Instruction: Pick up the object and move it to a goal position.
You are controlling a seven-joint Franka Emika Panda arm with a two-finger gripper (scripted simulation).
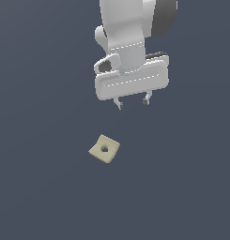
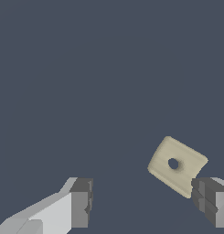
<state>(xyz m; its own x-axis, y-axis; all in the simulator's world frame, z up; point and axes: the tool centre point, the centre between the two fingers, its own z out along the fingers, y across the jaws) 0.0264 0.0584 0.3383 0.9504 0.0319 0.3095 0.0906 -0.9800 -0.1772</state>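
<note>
The object [image 1: 104, 149] is a small flat cream square block with rounded edges and a round centre hole, lying on the dark blue-grey floor. My gripper [image 1: 132, 102] hangs open above it, offset toward the exterior view's right, with nothing between its fingers. In the wrist view the object [image 2: 176, 165] lies close beside one dark fingertip [image 2: 208, 197], outside the gap, while the other fingertip [image 2: 81, 208] stands far across from it. The gripper [image 2: 144, 204] spans about as wide as the block.
A plain dark blue-grey surface [image 1: 41, 187] fills both views. The white arm body [image 1: 130, 37] rises out of the exterior view's upper edge.
</note>
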